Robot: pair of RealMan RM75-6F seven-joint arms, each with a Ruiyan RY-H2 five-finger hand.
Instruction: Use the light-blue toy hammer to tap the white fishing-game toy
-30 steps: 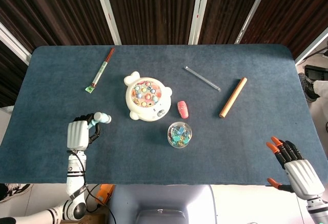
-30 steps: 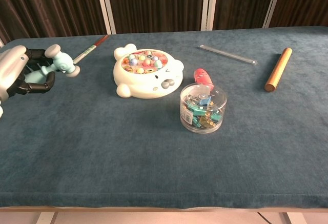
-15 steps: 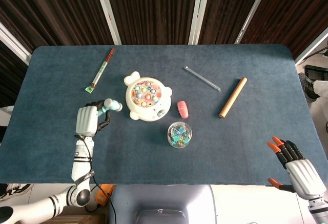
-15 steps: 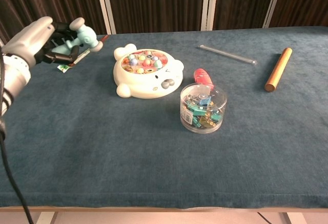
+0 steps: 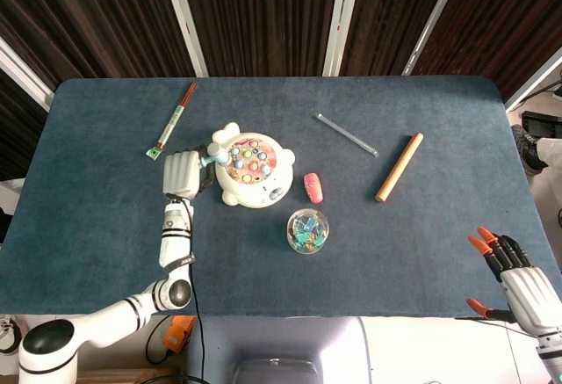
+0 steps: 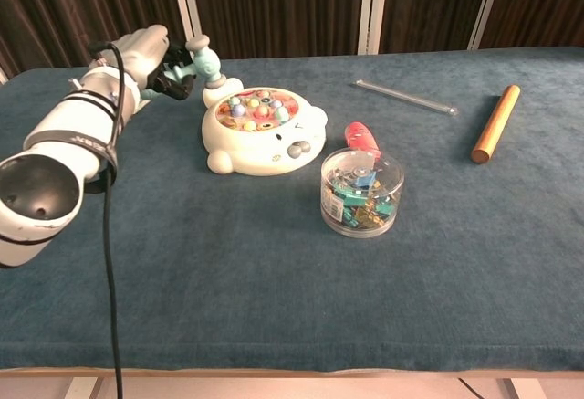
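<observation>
My left hand [image 5: 183, 174] [image 6: 153, 56] grips the light-blue toy hammer [image 6: 203, 58] [image 5: 214, 155] by its handle, fingers curled round it. The hammer's head hangs above the left edge of the white fishing-game toy [image 5: 252, 170] [image 6: 261, 130], near its ear. That toy is a white bear-shaped disc with coloured round knobs in a pink middle. My right hand [image 5: 523, 277] shows only in the head view, at the table's near right corner, fingers spread and holding nothing.
A clear tub of coloured clips [image 5: 308, 230] [image 6: 361, 191] stands just in front of the toy, a red-pink piece [image 5: 313, 186] beside it. A wooden rod [image 5: 399, 166], a clear tube [image 5: 347, 134] and a red-green stick [image 5: 173, 119] lie farther back.
My left hand has carried the hammer forward and to the right, from the table's left side up to the fishing toy's left edge. The right hand has drifted slightly to the right and away from the near edge.
</observation>
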